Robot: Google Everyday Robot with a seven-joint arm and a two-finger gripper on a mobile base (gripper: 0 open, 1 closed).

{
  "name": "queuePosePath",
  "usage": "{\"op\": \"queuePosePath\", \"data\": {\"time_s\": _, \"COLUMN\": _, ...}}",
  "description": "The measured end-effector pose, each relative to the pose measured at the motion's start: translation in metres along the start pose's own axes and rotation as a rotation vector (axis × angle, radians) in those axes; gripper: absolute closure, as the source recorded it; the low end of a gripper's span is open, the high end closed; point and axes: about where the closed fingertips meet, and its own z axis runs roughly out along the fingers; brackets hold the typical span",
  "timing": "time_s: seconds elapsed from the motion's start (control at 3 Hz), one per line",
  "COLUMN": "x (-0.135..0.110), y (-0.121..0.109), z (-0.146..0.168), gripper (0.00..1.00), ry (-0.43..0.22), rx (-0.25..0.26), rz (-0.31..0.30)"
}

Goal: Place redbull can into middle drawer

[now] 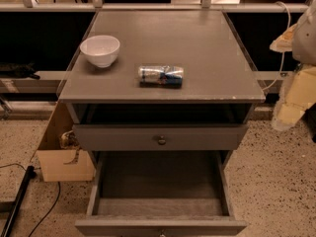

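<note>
- Your slim silver-and-blue aluminium redbull can (161,76) lies on its side on top of the grey wooden table (212,43). It is in the upper middle of the frame with its long axis running left to right, near the table's front edge.
- A round white bowl (100,50) stands upright up and to the left of the redbull can. It is apart from the can and close to the table's left edge.
- Directly below the can, under a dark gap beneath the tabletop, you see the shallow grey upper drawer (118,138) with a small round metal knob (161,140) at the middle of its front.
- Below that, the wide, deep grey middle drawer (160,179) is pulled out toward the bottom of the frame. Its plain floor and side walls are in view, and its front panel runs along the bottom edge.
- Your pincer (288,110) is the pale cream-coloured part at the right edge of the frame. It hangs beside the table's right side, well apart from the redbull can. You cannot tell whether it is spread or pressed together.
- A thin white cable (288,23) loops in the upper right above it.
- A brown cardboard box (64,164) sits on the speckled floor (276,181) at the lower left, against the table's left side.
- A black cable (19,196) trails across the floor in the bottom left corner.
</note>
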Motion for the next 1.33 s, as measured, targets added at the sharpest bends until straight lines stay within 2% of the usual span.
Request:
{"op": "queuePosePath", "data": {"time_s": 0.33, "x": 0.0, "y": 0.0, "z": 0.0, "gripper": 0.0, "ry": 0.0, "rx": 0.0, "rz": 0.0}}
{"op": "queuePosePath", "data": {"time_s": 0.67, "x": -0.003, "y": -0.014, "z": 0.005, "gripper": 0.0, "ry": -0.062, "rx": -0.017, "rz": 0.033}}
{"op": "queuePosePath", "data": {"time_s": 1.0, "x": -0.024, "y": -0.059, "z": 0.023, "gripper": 0.0, "ry": -0.22, "rx": -0.063, "rz": 0.075}}
{"op": "queuePosePath", "data": {"time_s": 1.33, "x": -0.046, "y": -0.093, "z": 0.04, "gripper": 0.0, "ry": -0.319, "rx": -0.09, "rz": 0.077}}
